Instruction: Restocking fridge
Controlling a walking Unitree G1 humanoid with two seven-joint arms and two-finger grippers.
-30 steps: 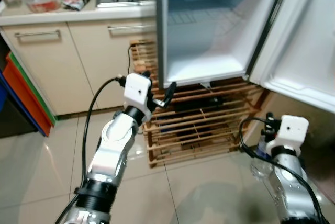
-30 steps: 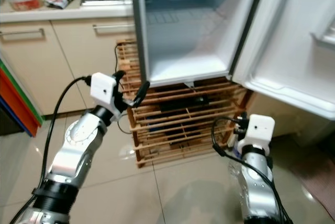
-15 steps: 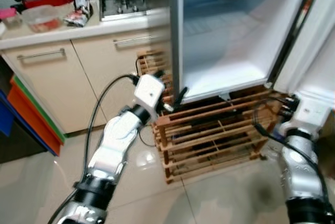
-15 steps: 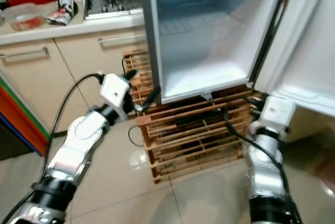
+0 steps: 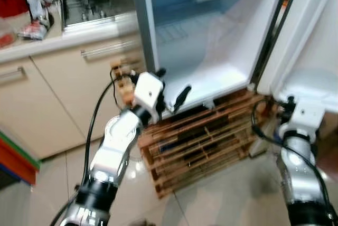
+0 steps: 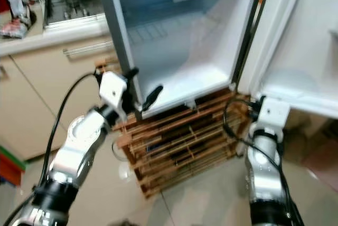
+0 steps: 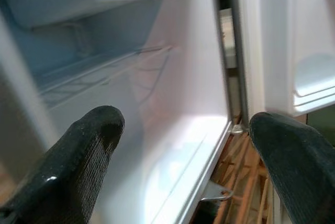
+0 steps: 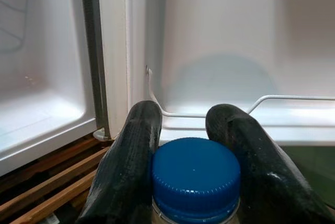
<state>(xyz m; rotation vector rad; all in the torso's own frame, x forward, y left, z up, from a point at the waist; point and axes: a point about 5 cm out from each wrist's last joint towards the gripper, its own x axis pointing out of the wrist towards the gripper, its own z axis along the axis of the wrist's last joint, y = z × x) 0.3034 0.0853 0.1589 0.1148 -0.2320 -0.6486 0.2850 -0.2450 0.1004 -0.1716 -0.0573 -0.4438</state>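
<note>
Two hands are up at the open fridge. The right hand pinches a bottle just below its blue cap, with the door shelf straight ahead of it. The left hand is spread and holds nothing, facing the fridge's bare floor. Pinched so high, the bottle could swing and strike the shelf rail, or slip free.
</note>
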